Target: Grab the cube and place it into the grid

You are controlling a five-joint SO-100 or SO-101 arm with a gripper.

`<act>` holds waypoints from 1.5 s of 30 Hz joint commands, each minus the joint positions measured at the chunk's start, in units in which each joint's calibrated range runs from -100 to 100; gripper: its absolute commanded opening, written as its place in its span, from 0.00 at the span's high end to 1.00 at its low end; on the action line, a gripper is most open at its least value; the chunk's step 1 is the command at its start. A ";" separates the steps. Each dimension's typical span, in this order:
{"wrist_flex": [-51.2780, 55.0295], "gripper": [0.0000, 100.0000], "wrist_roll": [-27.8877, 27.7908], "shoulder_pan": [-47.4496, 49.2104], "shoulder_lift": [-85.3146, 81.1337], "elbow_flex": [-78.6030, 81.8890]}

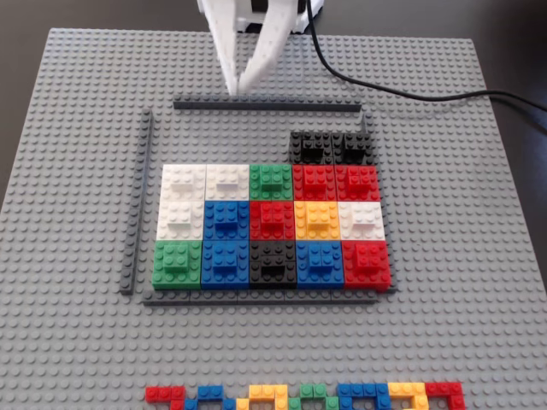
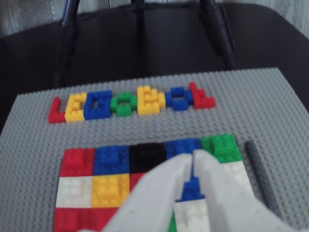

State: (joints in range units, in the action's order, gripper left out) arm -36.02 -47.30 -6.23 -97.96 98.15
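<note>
Two look-alike black cubes (image 1: pixel 310 147) (image 1: pixel 351 147) sit side by side at the back right of the grid (image 1: pixel 256 298), just behind its red blocks in the fixed view. The grid holds three full rows of white, green, red, blue, yellow and black blocks inside thin dark-grey strips (image 1: pixel 137 205). My white gripper (image 1: pixel 239 88) hangs shut and empty over the back strip, left of the black cubes. In the wrist view the gripper (image 2: pixel 193 153) points down over the grid (image 2: pixel 77 162); its fingertips meet and hold nothing. Both black cubes are out of the wrist view.
A thin line of small mixed-colour bricks (image 1: pixel 308 395) (image 2: pixel 130 102) lies near the front edge of the grey baseplate (image 1: pixel 68 171). A black cable (image 1: pixel 385 90) runs across the back right corner. Dark chair legs (image 2: pixel 217 29) stand beyond the plate.
</note>
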 commanded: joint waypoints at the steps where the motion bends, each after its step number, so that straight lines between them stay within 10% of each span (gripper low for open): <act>1: 0.46 1.00 0.49 0.67 -1.95 1.76; 45: 20.39 1.00 2.30 5.76 -2.04 1.85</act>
State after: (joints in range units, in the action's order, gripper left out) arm -15.70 -45.01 -0.84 -98.05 99.47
